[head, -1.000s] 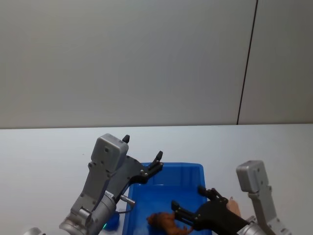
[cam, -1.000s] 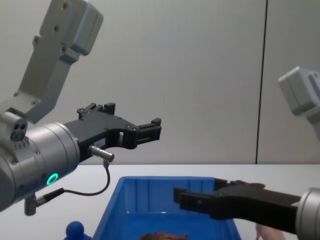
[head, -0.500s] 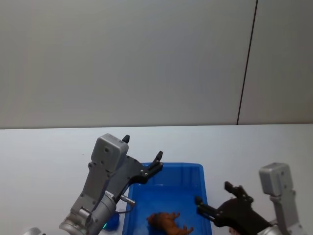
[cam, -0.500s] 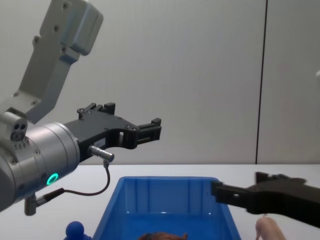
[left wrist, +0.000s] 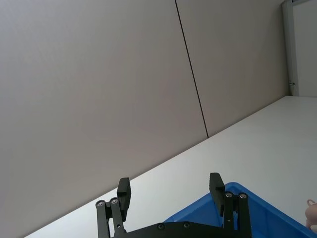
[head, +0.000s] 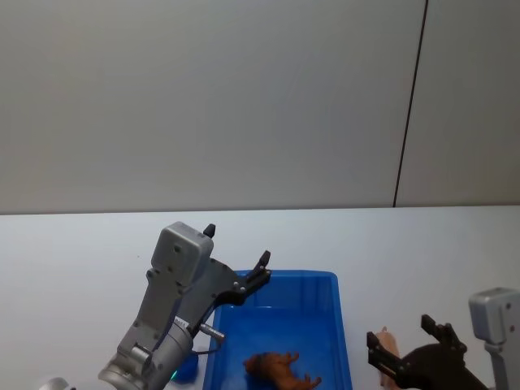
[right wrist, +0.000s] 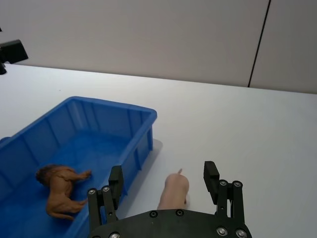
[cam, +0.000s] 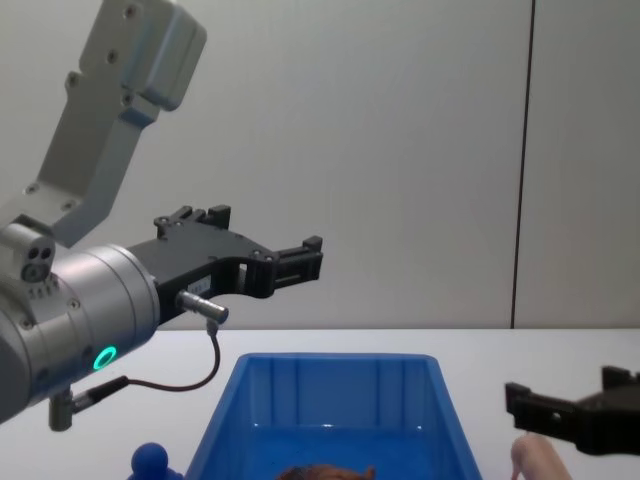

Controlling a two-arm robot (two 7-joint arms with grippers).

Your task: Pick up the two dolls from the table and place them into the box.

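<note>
Brown and shaggy, the lion (right wrist: 62,188) already lies inside the blue box (right wrist: 143,116), so half the job looks done. The pink pig (right wrist: 173,192) is left on the table (right wrist: 237,124), just beside the box's right wall. The right gripper (right wrist: 163,173) hovers over it, jaws wide and empty. The left gripper (left wrist: 169,183) hangs raised near the box's far left corner, likewise spread and empty. The right wrist view sets the pig plainly between the fingers, whereas the chest view gives just its pale tip.
</note>
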